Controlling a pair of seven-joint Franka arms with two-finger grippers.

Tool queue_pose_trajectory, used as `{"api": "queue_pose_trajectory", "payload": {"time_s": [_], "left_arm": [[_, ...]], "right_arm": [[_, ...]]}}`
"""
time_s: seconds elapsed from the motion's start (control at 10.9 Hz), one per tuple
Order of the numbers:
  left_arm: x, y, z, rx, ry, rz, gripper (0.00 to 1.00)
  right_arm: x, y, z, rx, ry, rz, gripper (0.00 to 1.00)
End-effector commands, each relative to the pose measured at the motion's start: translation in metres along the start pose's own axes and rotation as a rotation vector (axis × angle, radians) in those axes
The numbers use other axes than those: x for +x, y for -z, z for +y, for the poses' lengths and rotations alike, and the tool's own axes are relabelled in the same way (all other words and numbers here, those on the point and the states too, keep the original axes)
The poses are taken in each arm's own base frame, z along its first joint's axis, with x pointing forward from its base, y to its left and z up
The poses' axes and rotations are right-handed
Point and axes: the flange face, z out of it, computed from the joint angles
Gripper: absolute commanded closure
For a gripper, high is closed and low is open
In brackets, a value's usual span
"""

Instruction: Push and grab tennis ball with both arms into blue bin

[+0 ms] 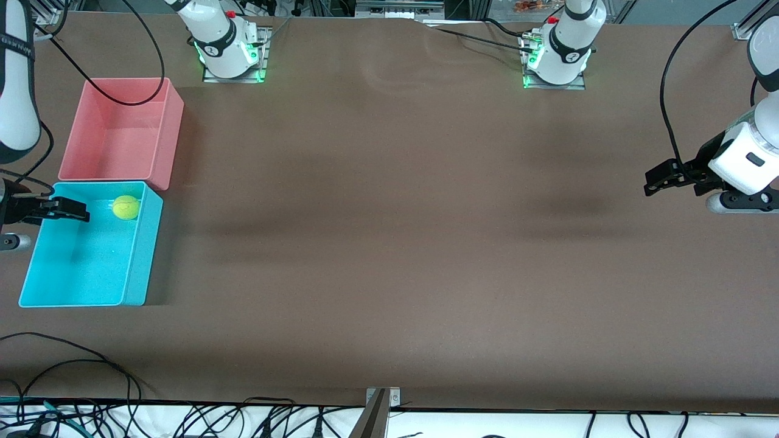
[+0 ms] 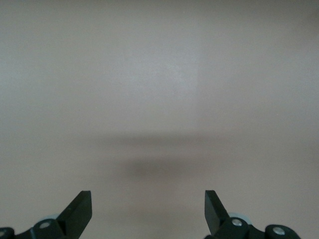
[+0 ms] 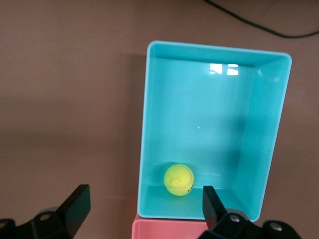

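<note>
Tennis ball (image 1: 126,207): inside the blue bin (image 1: 136,267), your goal met. Right claw (image 1: 78,211): apart, empty, over that bin. Left claw (image 1: 658,180): apart, waiting over bare worktop (image 1: 389,243), well apart from the bin.

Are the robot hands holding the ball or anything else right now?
No, nothing is held. The ball lies in the blue bin. The right gripper hangs open over it, and the left gripper is open over bare table.

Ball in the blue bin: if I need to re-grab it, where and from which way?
From straight above, tool fingers across its middle. The ball lies on the bin floor, close to the wall nearest the pink bin; walls block any side approach.
</note>
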Motion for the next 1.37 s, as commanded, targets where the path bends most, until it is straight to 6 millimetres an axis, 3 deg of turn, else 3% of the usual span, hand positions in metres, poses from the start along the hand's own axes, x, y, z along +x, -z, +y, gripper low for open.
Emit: {"api": "queue_pose_trajectory", "payload": {"time_s": [0.0, 0.09, 0.37, 0.55, 0.73, 0.82, 0.91, 1.0, 1.1, 1.28], "left_arm": [[0.000, 0.004, -0.004, -0.015, 0.021, 0.005, 0.00], [0.001, 0.003, -0.002, -0.013, 0.036, 0.003, 0.00], [0.001, 0.003, 0.002, -0.014, 0.035, 0.003, 0.00], [0.001, 0.002, 0.007, -0.014, 0.038, 0.001, 0.00], [0.001, 0.002, 0.006, -0.014, 0.038, 0.001, 0.00], [0.001, 0.002, 0.004, -0.014, 0.037, 0.000, 0.00], [0.000, 0.003, 0.002, -0.014, 0.036, 0.001, 0.00], [0.000, 0.003, 0.002, -0.014, 0.036, 0.001, 0.00], [0.001, 0.003, -0.001, -0.014, 0.038, 0.001, 0.00], [0.001, 0.004, 0.001, -0.014, 0.041, 0.003, 0.00]], "right_arm": [[-0.009, 0.035, -0.013, -0.030, -0.020, 0.009, 0.00], [-0.011, 0.060, -0.011, -0.011, -0.030, 0.017, 0.00], [-0.025, 0.076, -0.005, 0.045, -0.052, -0.057, 0.00], [-0.028, 0.102, -0.010, 0.041, -0.044, -0.037, 0.00], [-0.049, 0.139, -0.015, 0.032, -0.046, 0.016, 0.00], [-0.065, 0.146, -0.022, 0.024, -0.045, 0.022, 0.00], [-0.084, 0.149, -0.046, 0.012, -0.017, 0.030, 0.00], [-0.087, 0.142, -0.075, 0.002, 0.021, 0.041, 0.00], [-0.085, 0.142, -0.083, 0.001, 0.033, 0.063, 0.00], [-0.093, 0.148, -0.079, 0.041, 0.025, 0.064, 0.00]]}}
